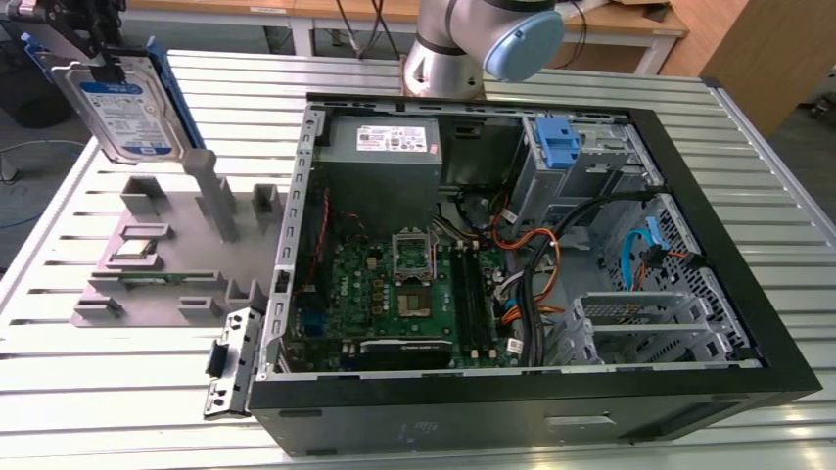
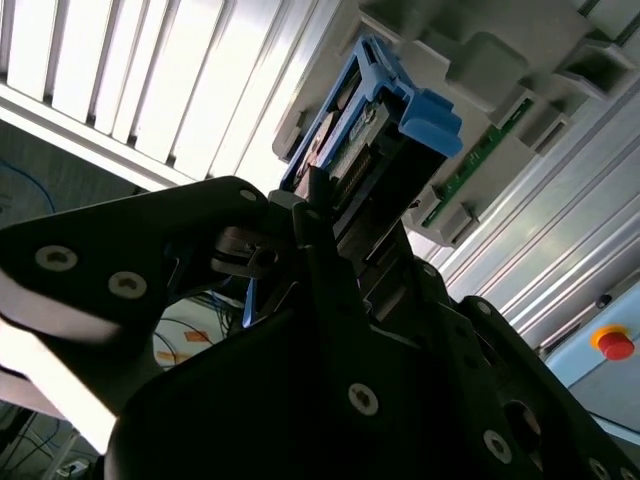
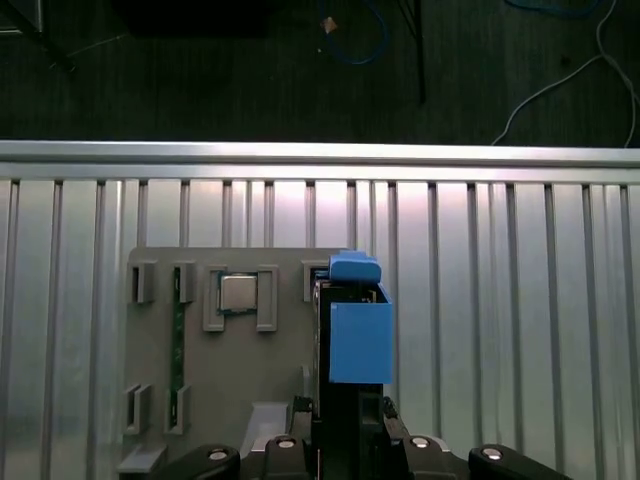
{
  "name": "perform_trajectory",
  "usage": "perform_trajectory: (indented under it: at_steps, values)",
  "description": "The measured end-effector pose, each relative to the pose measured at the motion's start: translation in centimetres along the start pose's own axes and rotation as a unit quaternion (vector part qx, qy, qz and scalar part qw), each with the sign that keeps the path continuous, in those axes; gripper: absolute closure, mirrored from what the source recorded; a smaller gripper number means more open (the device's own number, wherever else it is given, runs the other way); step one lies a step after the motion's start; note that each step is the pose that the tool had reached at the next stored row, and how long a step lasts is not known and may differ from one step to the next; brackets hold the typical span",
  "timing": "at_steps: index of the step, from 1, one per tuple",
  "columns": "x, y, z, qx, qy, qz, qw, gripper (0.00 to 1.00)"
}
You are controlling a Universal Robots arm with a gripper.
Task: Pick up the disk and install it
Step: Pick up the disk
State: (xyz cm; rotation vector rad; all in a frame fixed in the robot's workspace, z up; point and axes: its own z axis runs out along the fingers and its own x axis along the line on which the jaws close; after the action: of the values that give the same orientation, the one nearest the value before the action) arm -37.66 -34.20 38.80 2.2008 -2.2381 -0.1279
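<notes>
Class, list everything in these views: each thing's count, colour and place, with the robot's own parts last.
disk: one, silver with blue bracket, held above the fixture
fixture: one, grey, on the table, at the exterior view's left of the case
processor chip: one, silver, in a fixture pocket
computer case: one, black, open, on the table
power supply: one, grey, inside the case
motherboard: one, green, case floor
latch piece: one, blue, inside the case
table: one, silver, slatted
arm: one, grey, beyond the case
gripper: one, black, shut on the disk

No legible text found. The disk (image 1: 127,110) carries a white-and-blue label; the grey box (image 1: 337,147) inside the computer case (image 1: 523,397) carries a white sticker (image 1: 395,140).
</notes>
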Motion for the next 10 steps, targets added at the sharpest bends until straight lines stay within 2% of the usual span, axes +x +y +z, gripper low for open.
perform_trajectory:
  at_steps: [8,9,10]
  values:
    - [-0.01,0.01,-0.12,0.0001,0.0,0.0,1.0,0.65]
    - [-0.03,0.03,-0.51,0.0,0.0,0.0,1.0,0.65]
    - [-0.04,0.04,-0.62,0.0001,0.0,0.0,1.0,0.65]
